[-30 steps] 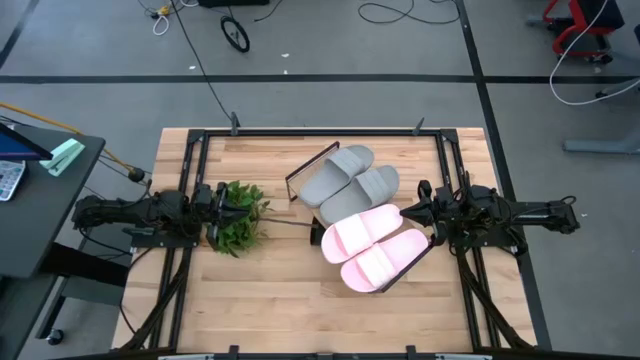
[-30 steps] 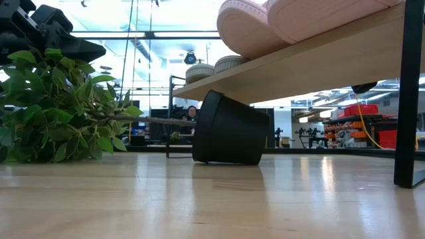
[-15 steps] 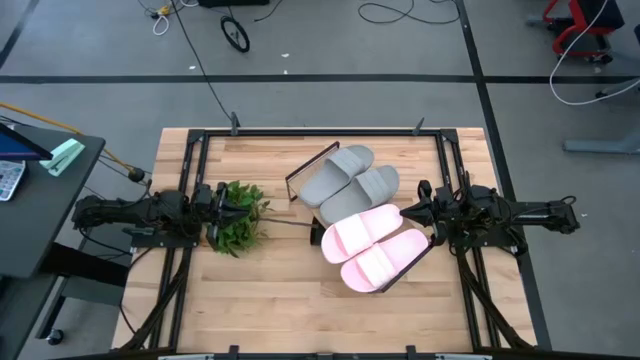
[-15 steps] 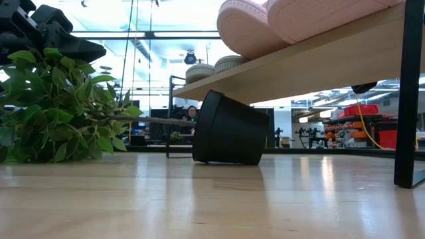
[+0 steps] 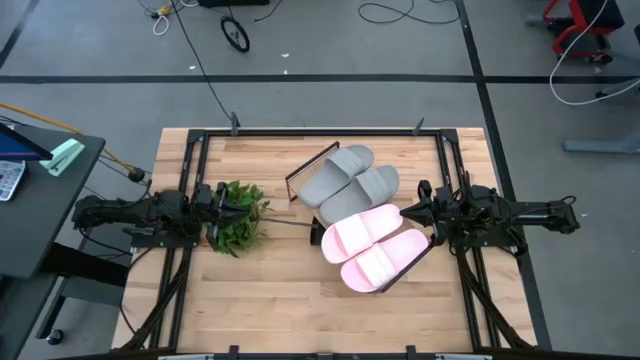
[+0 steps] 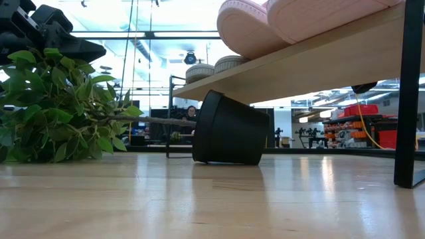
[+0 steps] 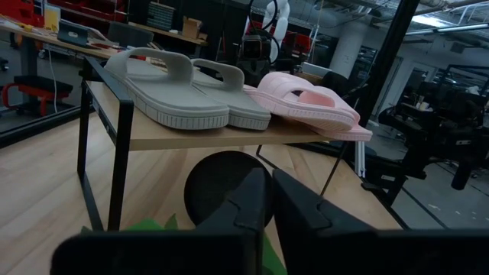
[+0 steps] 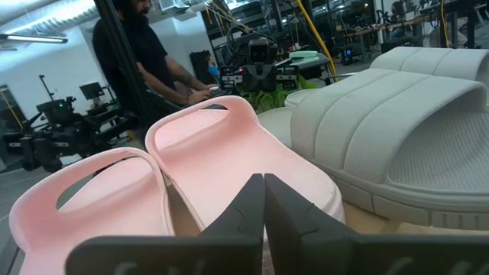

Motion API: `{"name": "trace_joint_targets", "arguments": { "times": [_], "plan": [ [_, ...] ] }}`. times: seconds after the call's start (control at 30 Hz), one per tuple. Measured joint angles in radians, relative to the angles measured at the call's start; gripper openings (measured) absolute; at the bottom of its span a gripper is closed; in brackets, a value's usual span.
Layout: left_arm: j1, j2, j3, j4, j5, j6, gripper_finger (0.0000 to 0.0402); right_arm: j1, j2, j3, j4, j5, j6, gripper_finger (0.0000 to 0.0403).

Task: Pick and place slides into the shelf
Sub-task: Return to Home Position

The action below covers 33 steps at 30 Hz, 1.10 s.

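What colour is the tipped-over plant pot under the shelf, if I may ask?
The pot is black, clearest in the low view.
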Motion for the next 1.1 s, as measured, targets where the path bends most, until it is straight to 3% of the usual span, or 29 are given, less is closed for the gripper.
{"name": "trace_joint_targets", "arguments": {
  "times": [0.73,1.1],
  "plan": [
    [0.0,0.0,0.0,0.0,0.0,0.0,0.0023,0.0,0.0,0.0,0.0,0.0,0.0,0.0014],
    [0.0,0.0,0.0,0.0,0.0,0.0,0.004,0.0,0.0,0.0,0.0,0.0,0.0,0.0014]
  ]
}}
